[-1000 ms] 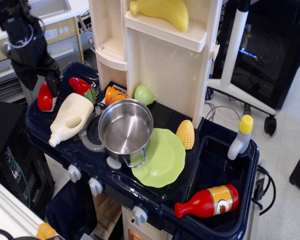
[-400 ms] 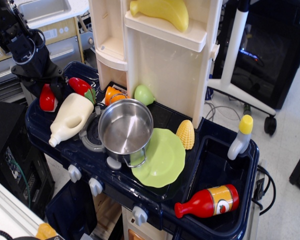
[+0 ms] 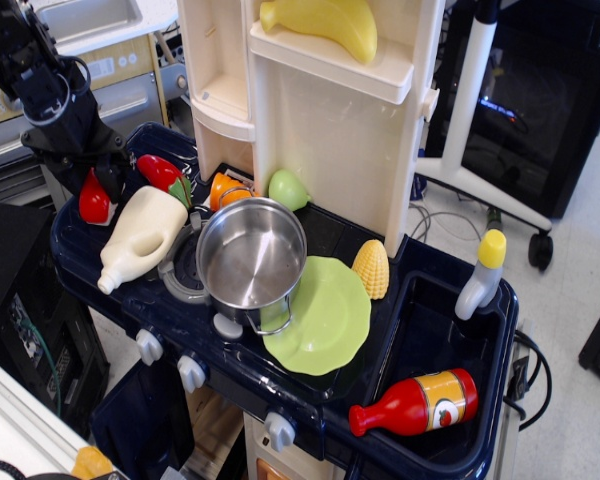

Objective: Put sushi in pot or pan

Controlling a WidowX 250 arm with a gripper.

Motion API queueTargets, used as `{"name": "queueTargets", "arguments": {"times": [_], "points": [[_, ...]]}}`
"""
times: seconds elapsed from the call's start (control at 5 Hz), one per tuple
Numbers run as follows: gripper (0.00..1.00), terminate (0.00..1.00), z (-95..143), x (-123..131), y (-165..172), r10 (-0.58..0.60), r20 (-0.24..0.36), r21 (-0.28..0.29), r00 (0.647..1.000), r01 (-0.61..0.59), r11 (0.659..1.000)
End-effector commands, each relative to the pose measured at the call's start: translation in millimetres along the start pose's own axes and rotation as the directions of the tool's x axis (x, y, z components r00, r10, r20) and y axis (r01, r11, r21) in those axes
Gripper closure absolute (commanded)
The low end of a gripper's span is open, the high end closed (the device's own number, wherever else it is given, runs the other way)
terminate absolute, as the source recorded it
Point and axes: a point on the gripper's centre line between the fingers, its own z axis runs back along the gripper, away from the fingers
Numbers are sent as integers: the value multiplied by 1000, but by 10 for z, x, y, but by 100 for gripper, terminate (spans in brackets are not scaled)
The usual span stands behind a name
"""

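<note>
The sushi [image 3: 92,202], a small glossy red piece, sits at the far left end of the dark blue toy stove top [image 3: 130,300]. My black gripper [image 3: 98,186] is down over it, with one finger [image 3: 110,183] against its right side and the other hidden. I cannot tell whether the jaws are clamped on it. The shiny steel pot [image 3: 250,255] stands open and empty on the burner in the middle, its wire loop handle toward the front.
A cream jug [image 3: 140,235] lies between the sushi and the pot. A red piece with a green end [image 3: 162,173], an orange piece [image 3: 227,189] and a green piece [image 3: 287,188] sit behind. A light-green plate [image 3: 330,320], corn [image 3: 372,268], ketchup bottle [image 3: 417,402] and cream cabinet [image 3: 320,110] are to the right.
My gripper came down from above the sushi and settled around it. The sushi looks much as before, with a bit of its white base still showing.
</note>
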Motion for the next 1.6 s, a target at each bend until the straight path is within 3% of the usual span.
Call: {"name": "queueTargets", "arguments": {"times": [0.0, 0.2, 0.4, 0.8, 1.0, 1.2, 1.4], "points": [[100, 0, 813, 220, -255, -9, -56, 117, 998, 15, 993], [100, 0, 957, -9, -684, 111, -14, 152, 994, -108, 983], [100, 0, 1083, -223, -1111, 192, -21, 91, 981, -190, 978], [100, 0, 1010, -372, -1715, 192, 26, 76, 981, -194, 978], [0, 0, 854, -403, -1809, 184, 78, 38, 980, -187, 982], [0, 0, 854, -403, -1809, 184, 78, 38, 980, -187, 982], [0, 100, 854, -403, -1809, 184, 78, 38, 980, -187, 982]]}}
